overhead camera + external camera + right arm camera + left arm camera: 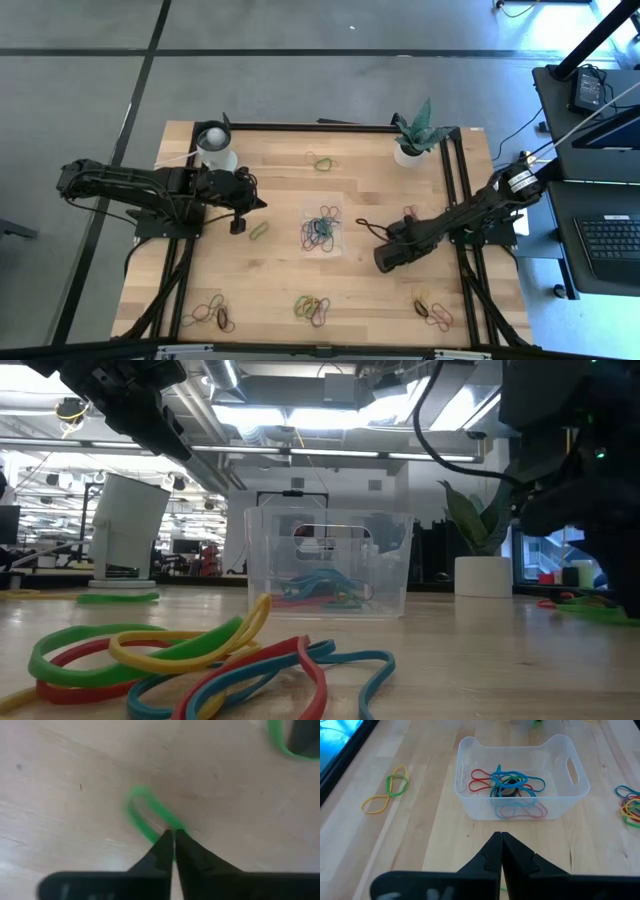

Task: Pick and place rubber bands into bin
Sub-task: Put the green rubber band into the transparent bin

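The bin [322,228] sits near the middle of the desk [280,160], already holding a tangle of red, blue and green rubber bands [507,787]. More loose bands lie scattered well apart from it: a yellow-and-green one [387,790] on the left arm's side, a cluster [312,308] along the near edge, another [433,310] toward the right corner, one [321,161] on the far side.

The right end effector [173,837] is down at the desk surface to the right of the bin, its fingers pinched together on a green rubber band [147,815] whose free loop lies flat on the wood. The low, steep approach appears chosen so the fingertips can nip a thin band off the flat surface. Judgement: the grasp step is in hand; lift and carry to the bin remain.

The left end effector [500,845] waits left of the bin, fingers closed on nothing, clear of the working arm

A white lamp [215,145] and a potted plant [412,135] stand at the far edge, out of the path
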